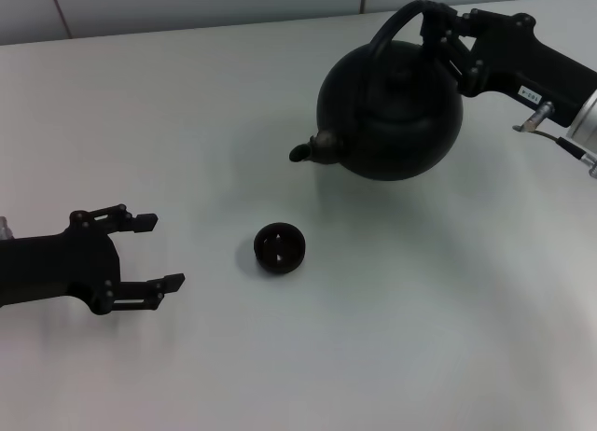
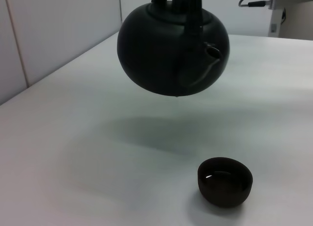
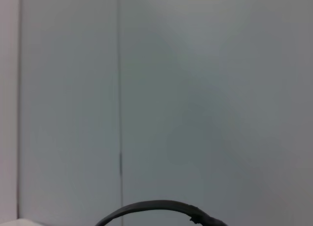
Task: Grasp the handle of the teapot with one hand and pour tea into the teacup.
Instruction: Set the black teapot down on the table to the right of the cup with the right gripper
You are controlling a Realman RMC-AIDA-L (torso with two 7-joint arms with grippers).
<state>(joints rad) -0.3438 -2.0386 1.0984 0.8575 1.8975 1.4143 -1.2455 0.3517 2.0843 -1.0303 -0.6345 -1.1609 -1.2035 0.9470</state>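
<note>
The round black teapot hangs in the air at the back right, its short spout pointing left. My right gripper is shut on the arched black handle at its top. The small black teacup stands on the white table near the middle, in front of and left of the spout, with dark tea in it. In the left wrist view the teapot floats above its shadow and the teacup sits nearer. My left gripper is open and empty at the left. The handle's arc shows in the right wrist view.
The white table spreads around the cup. A pale wall with panel seams runs along the table's far edge. A cable and connector hang off my right wrist.
</note>
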